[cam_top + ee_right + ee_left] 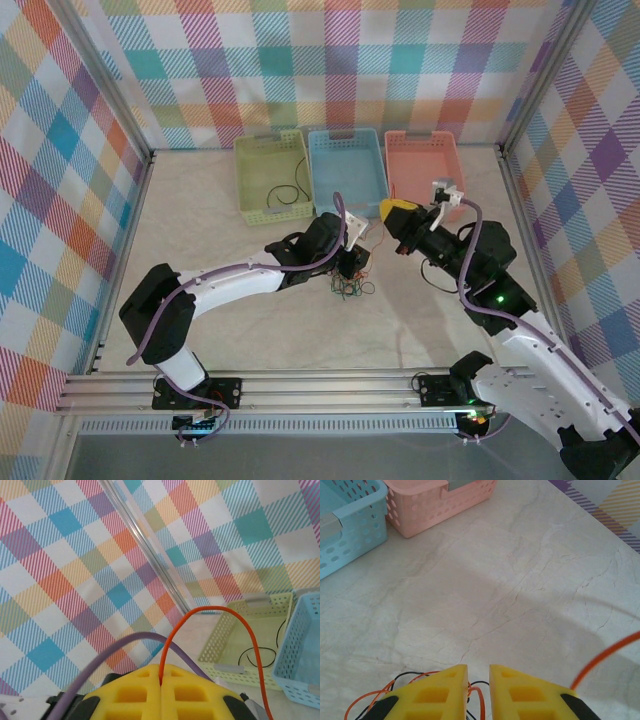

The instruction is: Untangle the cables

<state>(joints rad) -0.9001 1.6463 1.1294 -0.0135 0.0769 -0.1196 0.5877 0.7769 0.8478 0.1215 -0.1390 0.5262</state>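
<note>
Yellow fingers (140, 680) of the right gripper (161, 672) sit at the near edge of its wrist view. They are pressed shut on an orange cable (210, 608), which rises from the seam between them, arches over and drops away to the right. Holding this one strand up is probably meant to draw it free of the knot. Seen from above, the rest of the cables (350, 290) form a small tangle of orange, green and black strands on the table (230, 330), near its middle. The left gripper (479, 672) points down over that tangle, with orange and black loops spreading left beneath it. Its jaws are drawn close, with a slim gap showing. Strands run toward the gap, but whether one is caught is hard to tell from this angle. Its job is likely to pin the bundle while the other arm pulls. Along the far side, three baskets stand in a row. The green basket (242, 180) on the left holds a coiled black cable (292, 195), apparently already sorted. The blue basket (348, 135) is in the middle and the pink basket (420, 140) is on the right.
</note>
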